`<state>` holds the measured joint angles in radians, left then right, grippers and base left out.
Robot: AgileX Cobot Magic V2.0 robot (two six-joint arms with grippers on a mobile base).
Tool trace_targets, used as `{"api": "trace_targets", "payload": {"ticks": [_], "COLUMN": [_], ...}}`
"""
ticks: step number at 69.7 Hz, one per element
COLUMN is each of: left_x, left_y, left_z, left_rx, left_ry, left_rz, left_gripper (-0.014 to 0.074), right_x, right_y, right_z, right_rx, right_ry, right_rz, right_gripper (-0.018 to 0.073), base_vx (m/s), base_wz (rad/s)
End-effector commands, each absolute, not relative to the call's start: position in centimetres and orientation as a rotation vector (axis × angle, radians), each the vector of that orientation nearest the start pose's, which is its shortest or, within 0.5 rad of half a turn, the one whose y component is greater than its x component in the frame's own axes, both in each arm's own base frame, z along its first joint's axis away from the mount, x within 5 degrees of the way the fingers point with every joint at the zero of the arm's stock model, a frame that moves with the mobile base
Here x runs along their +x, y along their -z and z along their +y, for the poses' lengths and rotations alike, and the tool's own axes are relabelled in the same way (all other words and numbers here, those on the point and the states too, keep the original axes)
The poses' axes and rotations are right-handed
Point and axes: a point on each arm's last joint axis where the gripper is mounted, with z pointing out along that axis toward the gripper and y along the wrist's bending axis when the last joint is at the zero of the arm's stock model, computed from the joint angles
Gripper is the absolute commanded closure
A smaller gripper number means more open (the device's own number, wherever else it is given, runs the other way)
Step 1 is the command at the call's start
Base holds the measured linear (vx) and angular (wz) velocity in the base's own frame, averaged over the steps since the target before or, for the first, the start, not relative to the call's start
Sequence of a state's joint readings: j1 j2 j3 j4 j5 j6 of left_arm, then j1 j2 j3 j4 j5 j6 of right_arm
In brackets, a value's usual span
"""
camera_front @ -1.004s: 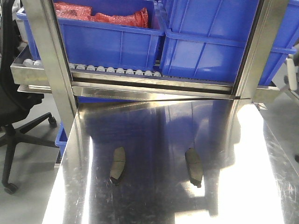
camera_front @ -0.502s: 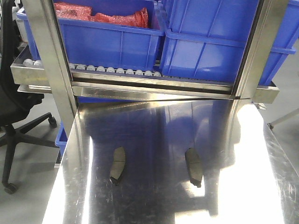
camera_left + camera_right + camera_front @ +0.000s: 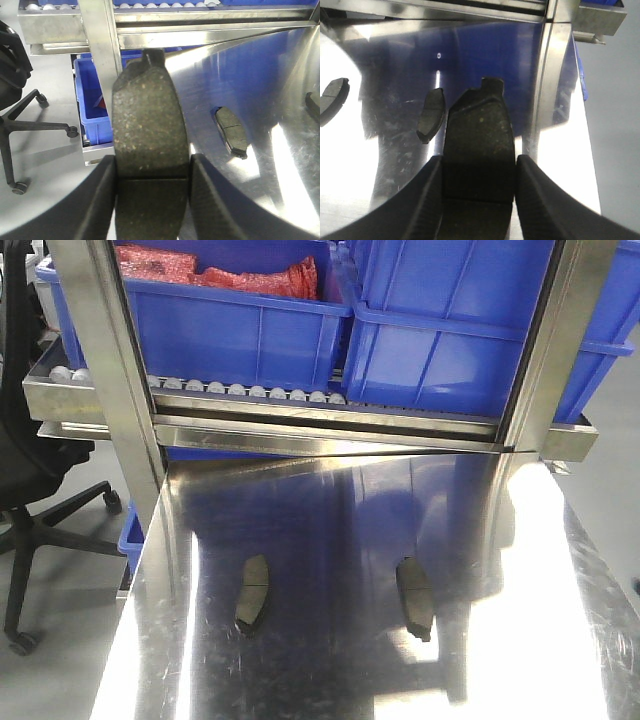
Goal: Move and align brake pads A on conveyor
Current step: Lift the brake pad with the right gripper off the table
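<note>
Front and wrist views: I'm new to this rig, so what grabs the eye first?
Close up, the left gripper clamps one dark brake pad, the right gripper a second brake pad. In the front view, a left loose pad and a right loose pad lie apart on the shiny steel table, blue bins behind them.

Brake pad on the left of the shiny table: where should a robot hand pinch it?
Pinch the left brake pad across its narrow width, with fingers on the two long edges near its middle, and come straight down from above. It lies flat on the steel table, it is long and thin, and there is open space on both sides for the fingers.
</note>
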<state>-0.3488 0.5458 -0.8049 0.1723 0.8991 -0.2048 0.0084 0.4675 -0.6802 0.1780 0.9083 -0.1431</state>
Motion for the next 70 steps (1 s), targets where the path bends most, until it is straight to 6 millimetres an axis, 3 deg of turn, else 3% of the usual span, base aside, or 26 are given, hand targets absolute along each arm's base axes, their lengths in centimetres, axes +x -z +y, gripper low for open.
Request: {"api": "trace_targets", "payload": {"ticks": [1,70], "left_x": [8.53,8.53], "left_y": [-37.72,-37.72], "left_z": [-1.86,-1.86], "left_rx": [0.191,0.191], "left_ry": [0.144,0.144], "left_rz": [1.989,1.989], "left_gripper": [0.0603,0.0603], "right_x": [7.56,7.47], "right_y": [-34.3,-34.14], "right_z": [1.33,1.36], "right_rx": [-0.12,-0.124], "right_ry": [-0.135,-0.137], "right_rz": [2.069,2.089], "right_gripper": [0.0563,0.0563], "base_vx": [0.0,-0.01], "base_wz": [0.0,0.0]}}
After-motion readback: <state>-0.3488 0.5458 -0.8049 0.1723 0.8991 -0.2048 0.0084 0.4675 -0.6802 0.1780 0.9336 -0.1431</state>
